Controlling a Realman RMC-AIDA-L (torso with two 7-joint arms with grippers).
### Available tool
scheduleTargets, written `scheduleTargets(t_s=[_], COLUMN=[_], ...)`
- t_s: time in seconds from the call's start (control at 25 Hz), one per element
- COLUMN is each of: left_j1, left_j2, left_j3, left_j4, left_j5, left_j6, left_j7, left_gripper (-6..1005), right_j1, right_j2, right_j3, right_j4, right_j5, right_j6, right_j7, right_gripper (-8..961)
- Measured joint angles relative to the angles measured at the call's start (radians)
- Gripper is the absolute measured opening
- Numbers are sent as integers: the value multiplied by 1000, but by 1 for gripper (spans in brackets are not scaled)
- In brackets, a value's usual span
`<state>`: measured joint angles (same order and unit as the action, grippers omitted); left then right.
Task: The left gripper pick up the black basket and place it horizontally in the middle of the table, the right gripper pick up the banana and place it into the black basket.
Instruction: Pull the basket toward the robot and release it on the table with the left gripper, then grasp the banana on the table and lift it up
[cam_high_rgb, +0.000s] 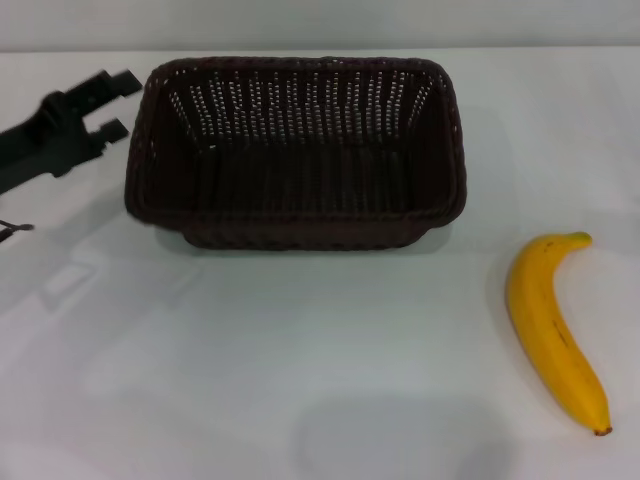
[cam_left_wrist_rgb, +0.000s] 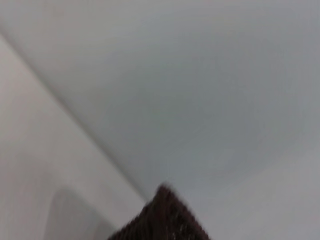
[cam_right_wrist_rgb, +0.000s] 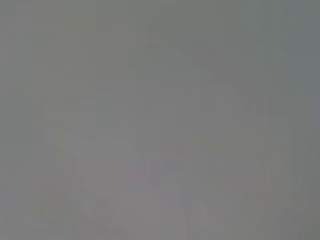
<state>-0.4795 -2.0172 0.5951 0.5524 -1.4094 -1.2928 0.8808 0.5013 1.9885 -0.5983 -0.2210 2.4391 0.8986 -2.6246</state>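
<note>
Toward the far edge of the bench (cam_high_rgb: 300, 350) in the head view, the black basket (cam_high_rgb: 295, 150) sits long side across, with the left pincer (cam_high_rgb: 112, 103) just beside its left end, fingers spread and holding nothing, while the banana (cam_high_rgb: 553, 328) lies near the right edge, well apart from the basket. In the left wrist view, only a corner of the basket (cam_left_wrist_rgb: 167, 220) shows against the bench (cam_left_wrist_rgb: 60, 165). The right wrist view shows blank grey, and the right pincer appears nowhere.
</note>
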Motion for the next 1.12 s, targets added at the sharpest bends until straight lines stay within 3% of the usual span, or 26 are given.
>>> scheduleTargets(t_s=[0.24, 0.4, 0.44, 0.6, 0.84, 0.96, 1.08, 1.12], left_j1=[86, 134, 168, 189, 203, 203, 192, 184], left_j2=[-2, -23, -43, -51, -57, -61, -69, -70], left_j3=[-1, -2, -2, -2, -1, -1, -1, 0], left_j4=[-8, -17, -33, -73, -221, -298, -387, -415], left_j5=[-177, -331, -446, -542, -764, -871, -1013, -1041], left_j6=[-30, -61, -93, -116, -204, -244, -323, -347], left_j7=[121, 238, 339, 438, 771, 931, 1149, 1208], left_gripper=[881, 881, 880, 880, 880, 879, 879, 879], right_j1=[2, 3, 3, 3, -27, -56, -91, -111], right_j2=[1, -8, -9, -14, -22, -44, -94, -123], right_j3=[2, 2, 2, 2, -17, -70, -184, -255], right_j4=[-21, -25, -25, -32, -70, -84, -97, -115], right_j5=[1, 2, 2, 1, -8, -10, -11, -14], right_j6=[-2, -2, -1, 0, -4, -3, 6, 14], right_j7=[13, 53, 58, 102, 283, 428, 637, 728], right_gripper=[869, 869, 870, 870, 869, 870, 870, 869])
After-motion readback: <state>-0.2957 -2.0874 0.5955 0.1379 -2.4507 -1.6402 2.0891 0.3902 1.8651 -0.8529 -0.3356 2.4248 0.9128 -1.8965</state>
